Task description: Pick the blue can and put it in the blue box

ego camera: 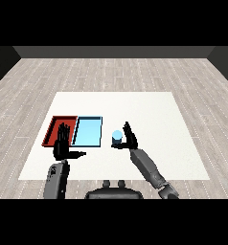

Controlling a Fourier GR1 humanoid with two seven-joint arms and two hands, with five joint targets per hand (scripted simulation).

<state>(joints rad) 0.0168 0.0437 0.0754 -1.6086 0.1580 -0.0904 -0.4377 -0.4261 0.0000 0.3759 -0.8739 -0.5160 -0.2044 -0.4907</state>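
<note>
We have our right hand (129,136) just right of centre in the frame, fingers upright and the thumb reaching left under the blue can (117,137), but the hand is still open beside the can on its right side. The can sits on the white table (154,110). It lies just right of the blue tray (88,131), outside the tray's right edge.

What could go wrong, as we judge it: the can is not held yet, so a quick sweep to the left might tip it before the hand closes on it. Carried too low, the can could knock the tray rim and shove the tray.

Our left hand (63,142) stands at lower left with fingers straight and thumb out, holding nothing, in front of the red tray (54,128) and overlapping it left of the seam between the two trays. It sits close to the blue tray's near left corner, so an overshoot leftward could meet it.
</note>
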